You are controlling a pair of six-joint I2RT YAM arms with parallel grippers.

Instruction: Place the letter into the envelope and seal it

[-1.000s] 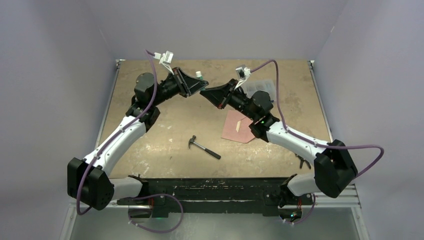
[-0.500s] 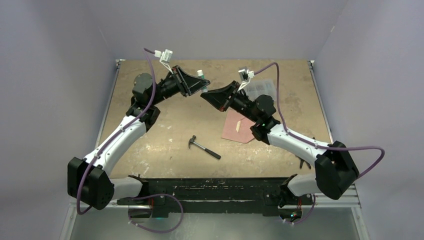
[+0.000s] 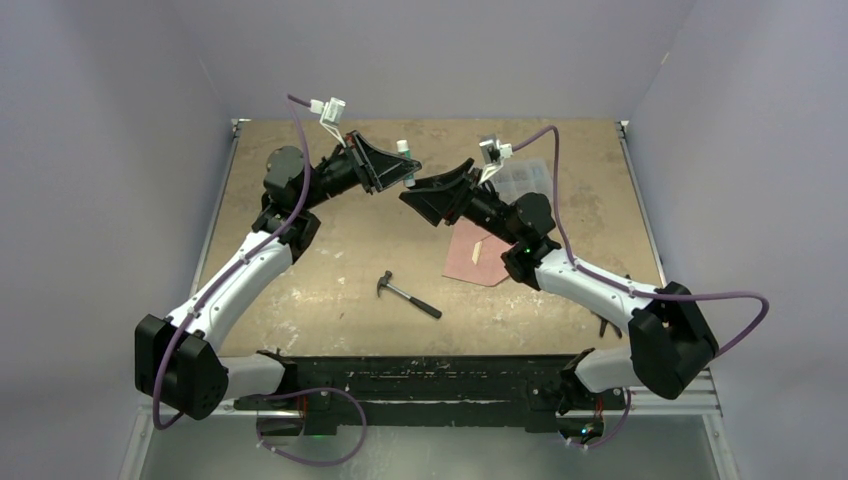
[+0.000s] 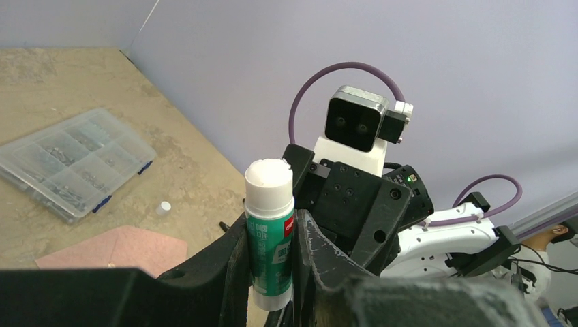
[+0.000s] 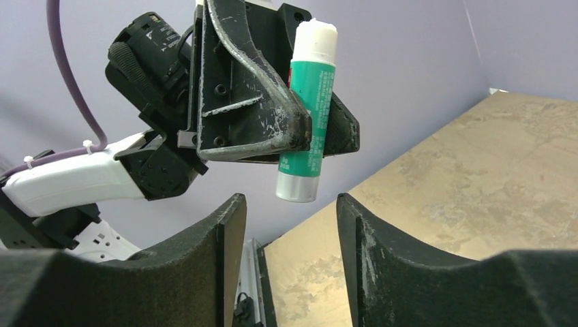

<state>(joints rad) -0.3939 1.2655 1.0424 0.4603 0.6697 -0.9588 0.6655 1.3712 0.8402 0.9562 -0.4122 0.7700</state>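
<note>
My left gripper (image 3: 404, 168) is raised above the back of the table and shut on a green and white glue stick (image 4: 269, 184). The stick stands upright between the fingers. My right gripper (image 3: 415, 190) faces it from the right, open. In the right wrist view the stick's (image 5: 310, 109) lower end hangs just above the right gripper's (image 5: 290, 204) empty gap. The pink envelope (image 3: 478, 258) lies flat on the table, partly under the right arm, and also shows in the left wrist view (image 4: 116, 248). The letter is hidden: no separate sheet shows.
A hammer (image 3: 408, 296) lies in the middle of the table towards the front. A clear compartment box (image 3: 522, 175) of small parts sits at the back right, also seen from the left wrist (image 4: 71, 163). A small white cap (image 4: 163, 207) lies on the table near the envelope.
The right gripper's jaws have opened partway from nearly shut. It has moved slightly up and right, no closer to the glue stick. The left gripper still holds the stick in about the same place.
</note>
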